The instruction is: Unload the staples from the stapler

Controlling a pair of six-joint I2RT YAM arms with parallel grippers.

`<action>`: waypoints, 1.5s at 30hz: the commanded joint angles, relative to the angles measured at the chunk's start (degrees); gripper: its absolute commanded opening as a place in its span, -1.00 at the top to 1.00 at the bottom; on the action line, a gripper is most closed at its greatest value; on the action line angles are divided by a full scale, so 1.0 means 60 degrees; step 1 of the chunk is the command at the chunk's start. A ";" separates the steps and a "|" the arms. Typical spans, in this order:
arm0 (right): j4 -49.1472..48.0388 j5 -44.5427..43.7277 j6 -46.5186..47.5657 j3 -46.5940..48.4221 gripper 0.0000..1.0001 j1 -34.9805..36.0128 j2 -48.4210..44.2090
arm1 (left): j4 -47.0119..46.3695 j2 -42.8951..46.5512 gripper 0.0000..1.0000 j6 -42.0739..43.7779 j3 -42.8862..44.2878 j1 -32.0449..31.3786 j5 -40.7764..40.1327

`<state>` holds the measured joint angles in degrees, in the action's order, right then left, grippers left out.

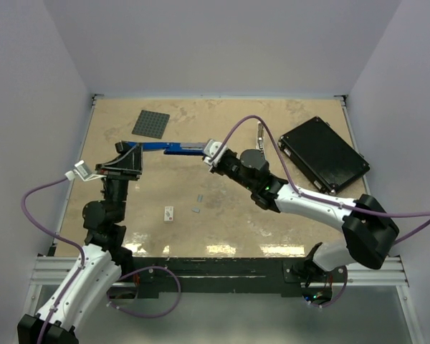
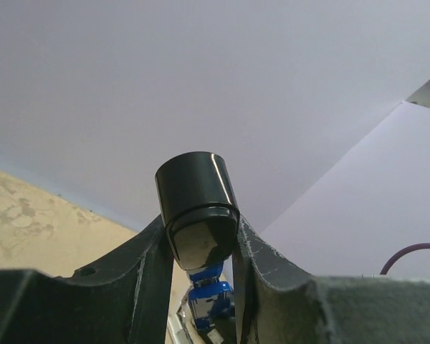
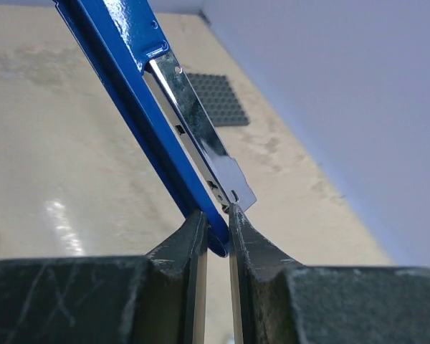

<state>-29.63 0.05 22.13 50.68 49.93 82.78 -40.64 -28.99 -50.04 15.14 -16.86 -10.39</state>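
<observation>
Left gripper [image 2: 201,240] — jaws partly apart, clamped on the black end of the stapler [image 1: 173,147]. The one stapler spans from this gripper to the right gripper [image 3: 216,218], whose jaws are almost together, pinching the blue tip beside the silvery rail. Two staples [image 1: 198,195] lie on the table [image 1: 236,229] — between the grippers, nearer the bases, touching neither gripper.

The tan table [image 1: 158,188] carries a grey studded plate [image 1: 150,123] at far left, a flat black box [image 1: 322,154] at right, and a white block [image 1: 170,213] beside small grey staples [image 1: 196,210] near centre.
</observation>
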 commanded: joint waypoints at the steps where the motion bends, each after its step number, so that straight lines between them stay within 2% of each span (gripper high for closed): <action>1: -0.2709 0.0094 0.2623 -0.0184 1.00 -0.0031 -0.0833 | 0.0503 0.0174 0.57 -0.0669 0.0611 -0.0295 0.1952; 6: -0.2299 -0.0197 0.3897 0.0021 1.00 -0.0090 -0.0936 | 0.1118 0.0539 0.39 -0.0654 0.0656 -0.0280 0.2010; 11: -0.2167 -0.0375 0.4353 0.0269 1.00 -0.0177 -0.0951 | 0.1719 0.0920 0.21 -0.0625 0.0685 -0.0280 0.2098; 19: -0.1991 -0.0771 0.4807 0.0622 1.00 -0.0192 -0.0819 | 0.2130 0.1433 0.24 -0.0493 0.0685 -0.0280 0.2259; 20: -0.1918 -0.0930 0.4822 0.0694 1.00 -0.0192 -0.0819 | 0.2130 0.1521 0.37 -0.0478 0.0671 -0.0280 0.2289; 23: -0.1407 -0.0875 0.4224 0.1075 1.00 -0.0178 -0.0819 | 0.1955 0.1697 1.00 -0.0522 0.0466 -0.0280 0.2115; 25: -0.0996 -0.0610 0.3405 0.1091 1.00 -0.0090 -0.1067 | 0.2013 0.1741 1.00 -0.0624 0.0349 -0.0280 0.1807; 29: -0.1550 -0.0040 0.1530 0.0067 1.00 0.0202 -0.1594 | 0.2086 0.1902 1.00 0.0136 0.0290 -0.0280 0.0550; 34: -0.2036 0.0401 -0.0580 -0.0857 1.00 0.0467 -0.1362 | 0.0785 0.1612 1.00 0.1013 -0.0047 -0.0280 -0.0420; 37: -0.1933 0.0664 -0.1431 -0.0916 1.00 0.0672 -0.1200 | -0.0444 0.1114 1.00 0.1644 -0.0207 -0.0281 -0.0261; 38: -0.1932 0.0766 -0.1810 -0.0931 1.00 0.0745 -0.1127 | -0.1245 0.0996 1.00 0.1704 -0.0310 -0.0280 -0.0057; 42: -0.1742 0.1235 -0.2413 -0.0931 1.00 0.0804 -0.1214 | -0.2860 0.0395 1.00 0.1603 -0.0764 -0.0281 0.0632; 45: -0.1684 0.1208 -0.2487 -0.0960 0.85 0.0789 -0.1404 | -0.3680 -0.0059 1.00 0.1470 -0.0881 -0.0280 0.1495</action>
<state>-32.10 2.42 13.65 43.66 53.52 77.52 -49.17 -26.35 -43.03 11.18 -18.37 -10.00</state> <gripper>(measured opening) 0.133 0.386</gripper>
